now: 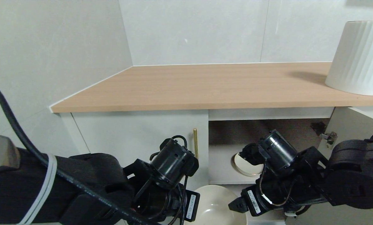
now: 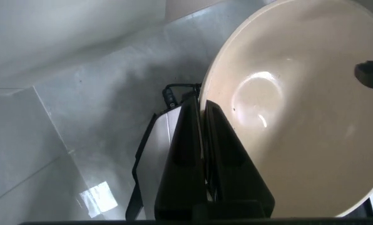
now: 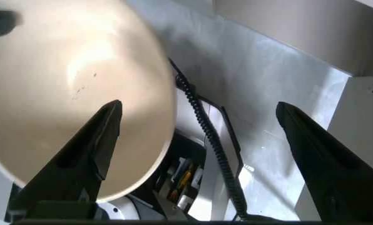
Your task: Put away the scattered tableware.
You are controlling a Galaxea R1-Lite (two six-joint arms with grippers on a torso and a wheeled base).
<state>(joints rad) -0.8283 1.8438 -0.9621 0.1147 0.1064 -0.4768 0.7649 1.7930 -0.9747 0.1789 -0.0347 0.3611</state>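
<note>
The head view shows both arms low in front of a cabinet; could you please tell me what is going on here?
The left gripper is shut on the rim of a cream bowl, holding it low before the white cabinet, whose right door is open. The right gripper is open beside the bowl. A small dish sits inside the cabinet.

- Your left arm (image 1: 89, 184): matte black casing, thick black cable (image 1: 11, 125) along it, pale grey band (image 1: 45, 184) around it.
- Your left wrist joint (image 1: 171, 162): black ribbed cylinder, thin looped wires, white printed label (image 1: 191, 206).
- Your right arm (image 1: 355, 175): rounded black housings, black wrist cylinder (image 1: 277, 151), white sticker (image 1: 253, 201).
- Your left gripper (image 2: 202, 109): two flat, tapered black fingers.
- Your right gripper (image 3: 199, 115): two black wedge-shaped fingers.
</note>
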